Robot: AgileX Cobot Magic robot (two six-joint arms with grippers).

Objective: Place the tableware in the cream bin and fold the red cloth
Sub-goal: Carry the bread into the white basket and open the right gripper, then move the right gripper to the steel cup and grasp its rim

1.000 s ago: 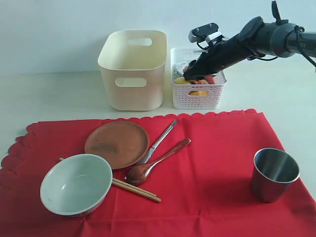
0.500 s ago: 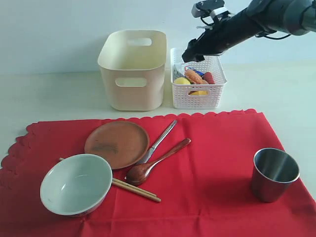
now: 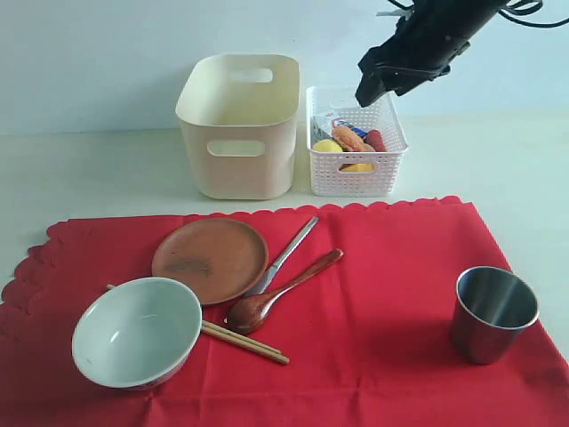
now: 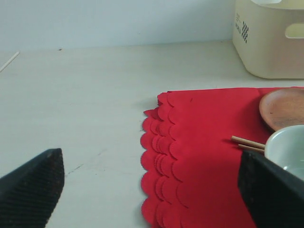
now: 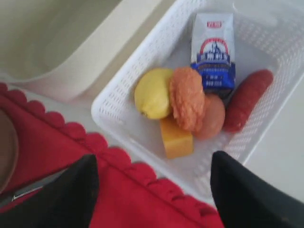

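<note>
L gripper (image 4: pixel 149 159), R gripper (image 5: pixel 153 164) both spread wide, empty. R over white basket (image 5: pixel 118 114), 1 o'clock. Worktop (image 4: pixel 85 95) room past red cloth's (image 4: pixel 199 123) 9 o'clock edge.

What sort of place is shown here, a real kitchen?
Probably a robot test bench staged as a dining table, not a kitchen: plain pale table, bowl and plate on a red cloth, robot arm above a white basket of food.
</note>
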